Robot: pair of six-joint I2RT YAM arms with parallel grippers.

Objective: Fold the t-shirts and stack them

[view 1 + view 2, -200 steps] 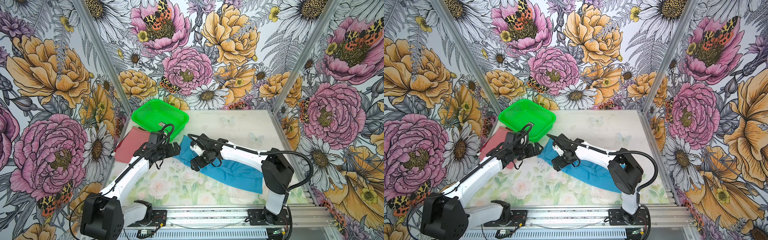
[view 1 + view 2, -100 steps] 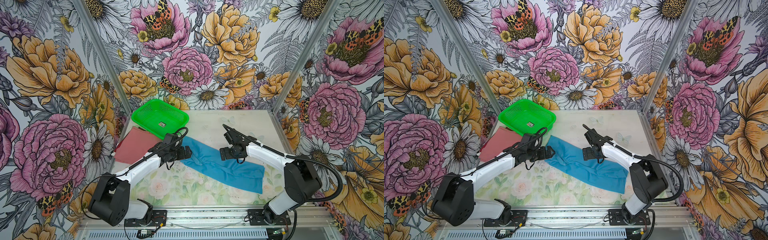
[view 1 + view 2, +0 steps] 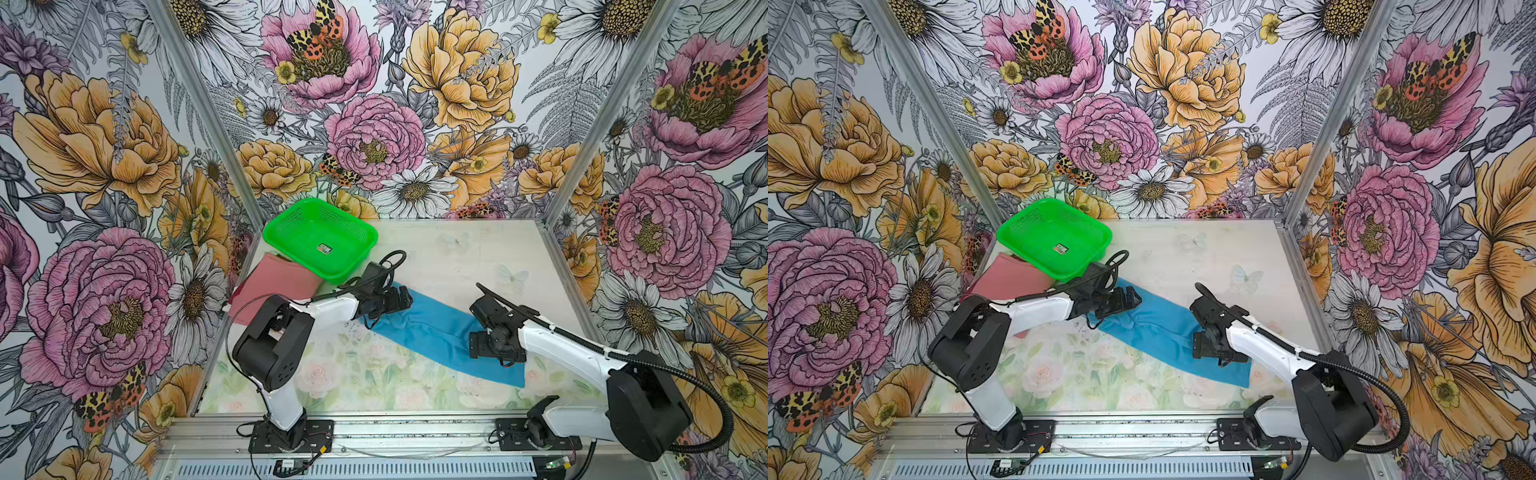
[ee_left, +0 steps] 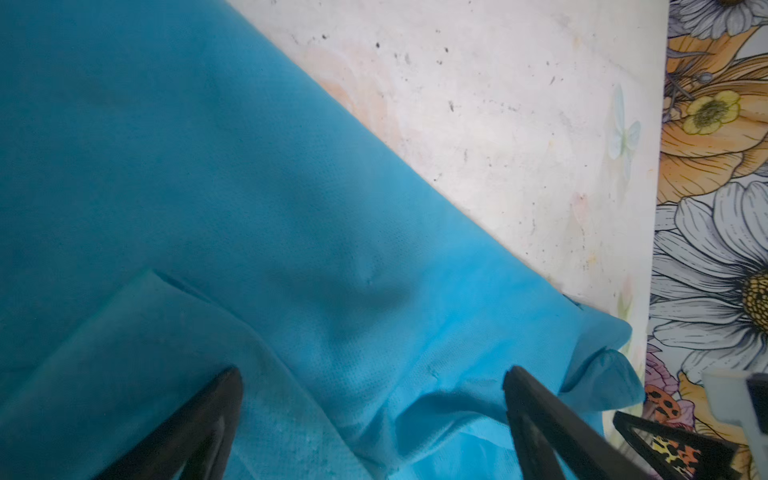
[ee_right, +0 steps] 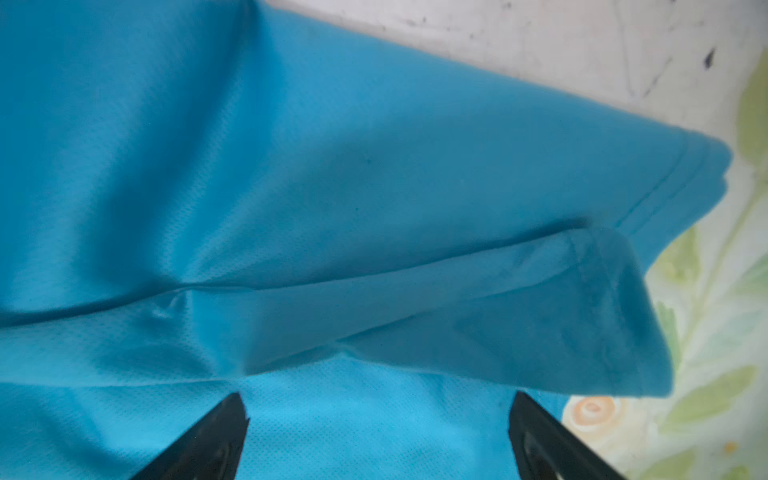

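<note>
Tee (image 3: pixel 436 332) — long strip, far-left to near-right | left gripper (image 3: pixel 405 300) over far end, right gripper (image 3: pixel 473 348) over near end | both jaws apart, empty

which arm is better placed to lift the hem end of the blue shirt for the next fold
Likely right. The right end effector, open, is over the blue shirt close to its stitched hem. The left end effector, also open, is over the opposite end by the basket.

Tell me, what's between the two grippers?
Only the blue t-shirt, spread from the left gripper to the right gripper, in both top views.
</note>
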